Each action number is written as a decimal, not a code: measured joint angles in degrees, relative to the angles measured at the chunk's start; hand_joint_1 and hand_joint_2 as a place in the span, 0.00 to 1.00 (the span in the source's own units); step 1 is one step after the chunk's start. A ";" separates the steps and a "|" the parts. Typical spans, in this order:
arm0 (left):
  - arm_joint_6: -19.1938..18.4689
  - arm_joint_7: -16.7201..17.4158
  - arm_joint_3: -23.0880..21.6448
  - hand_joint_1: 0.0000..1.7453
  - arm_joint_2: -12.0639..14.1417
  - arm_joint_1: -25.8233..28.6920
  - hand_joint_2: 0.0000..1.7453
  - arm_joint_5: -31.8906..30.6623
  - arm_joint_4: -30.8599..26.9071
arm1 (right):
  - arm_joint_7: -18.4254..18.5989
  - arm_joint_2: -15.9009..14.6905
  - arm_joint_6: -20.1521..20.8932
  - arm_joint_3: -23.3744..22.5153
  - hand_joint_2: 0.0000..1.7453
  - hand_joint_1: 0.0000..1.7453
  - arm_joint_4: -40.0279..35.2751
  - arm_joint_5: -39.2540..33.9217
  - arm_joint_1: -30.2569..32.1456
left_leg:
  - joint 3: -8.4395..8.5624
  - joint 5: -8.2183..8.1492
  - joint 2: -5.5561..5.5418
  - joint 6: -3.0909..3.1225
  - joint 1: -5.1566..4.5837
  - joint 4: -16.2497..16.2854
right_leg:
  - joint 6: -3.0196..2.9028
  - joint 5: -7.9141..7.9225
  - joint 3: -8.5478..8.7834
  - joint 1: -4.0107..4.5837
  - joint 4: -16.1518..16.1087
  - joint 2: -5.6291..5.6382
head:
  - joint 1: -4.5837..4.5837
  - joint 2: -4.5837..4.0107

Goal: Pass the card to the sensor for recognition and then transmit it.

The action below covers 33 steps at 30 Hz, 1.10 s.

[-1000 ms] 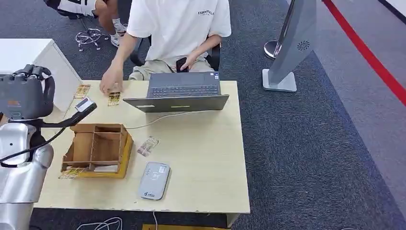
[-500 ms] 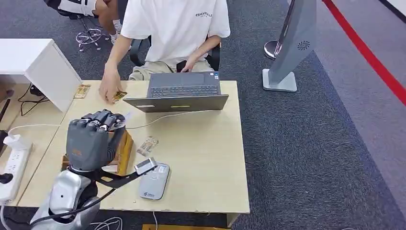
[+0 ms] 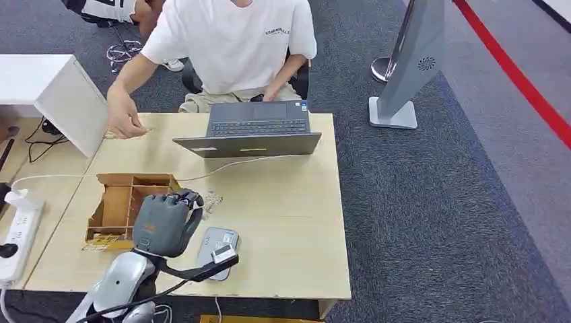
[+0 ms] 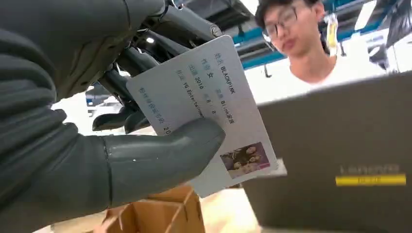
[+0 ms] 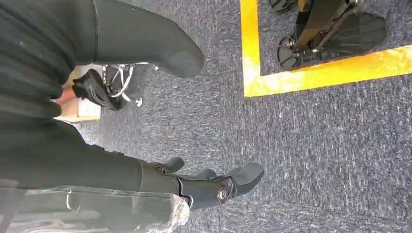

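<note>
Card reads "BLACKPINK", I think; my left hand pinches it just beside reader; right hand hangs empty, fingers apart.

card reads "blackpink" and "2016", shirt print too small

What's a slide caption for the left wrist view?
Left hand pinches a white ID card between thumb and fingers, laptop beyond.

A pale wooden rectangular table fills the frame's centre-left. On it lie an open grey laptop at the top, a brown compartmented cardboard box lower left, and a flat grey card sensor near the bottom edge.
</note>
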 joint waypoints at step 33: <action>-14.69 -1.20 -3.74 1.00 8.24 1.84 1.00 12.92 6.30 | -0.13 0.04 0.96 -1.03 1.00 0.00 0.00 0.50 0.02 | -0.01 0.00 -0.01 0.00 0.01 0.00 | 0.00 0.00 0.00 0.00 0.01 -0.01 | 0.00 0.00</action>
